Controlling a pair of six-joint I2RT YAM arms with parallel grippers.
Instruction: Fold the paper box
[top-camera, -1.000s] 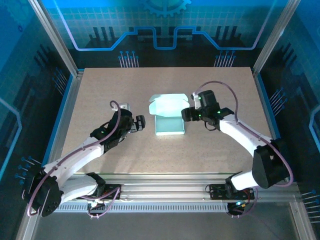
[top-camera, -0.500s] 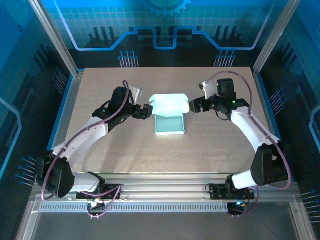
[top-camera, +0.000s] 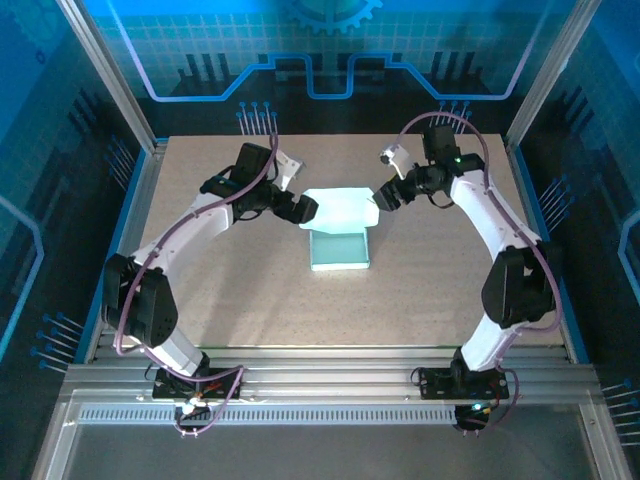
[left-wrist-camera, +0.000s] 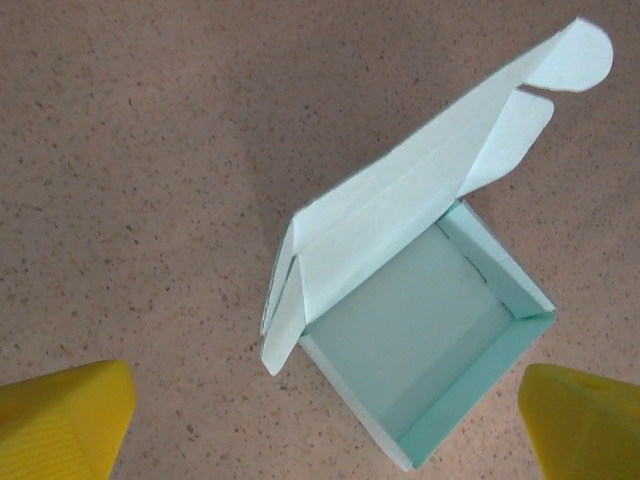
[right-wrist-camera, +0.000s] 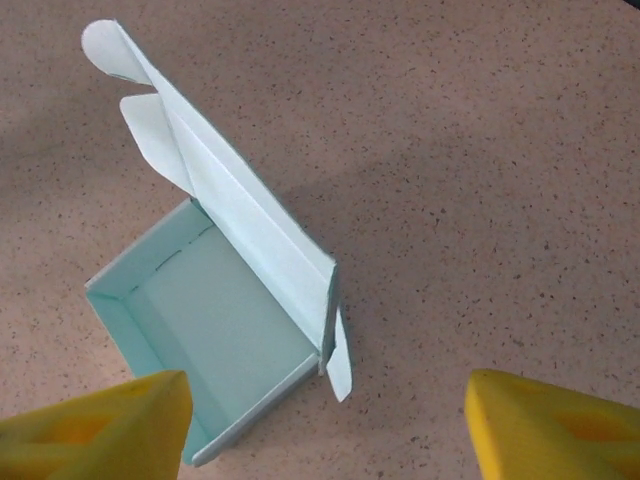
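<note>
The pale mint paper box (top-camera: 339, 247) sits mid-table as an open tray, its lid flap (top-camera: 339, 208) raised at the far side. From the left wrist I look down into the tray (left-wrist-camera: 415, 335), with the lid (left-wrist-camera: 400, 210) and its rounded tabs up. In the right wrist view the same tray (right-wrist-camera: 215, 320) lies below left. My left gripper (top-camera: 301, 210) hovers at the lid's left end, open, with yellow fingertips (left-wrist-camera: 62, 420) wide apart. At the lid's right end my right gripper (top-camera: 385, 196) is open too, holding nothing, fingertips (right-wrist-camera: 555, 430) spread.
The speckled tan table (top-camera: 200, 290) is bare around the box. Aluminium frame rails (top-camera: 140, 200) run along the sides and front, and blue panels stand behind.
Both arms have swung away from the near side toward the back, from beside the tray to the two ends of the raised lid. The box has stayed in place.
</note>
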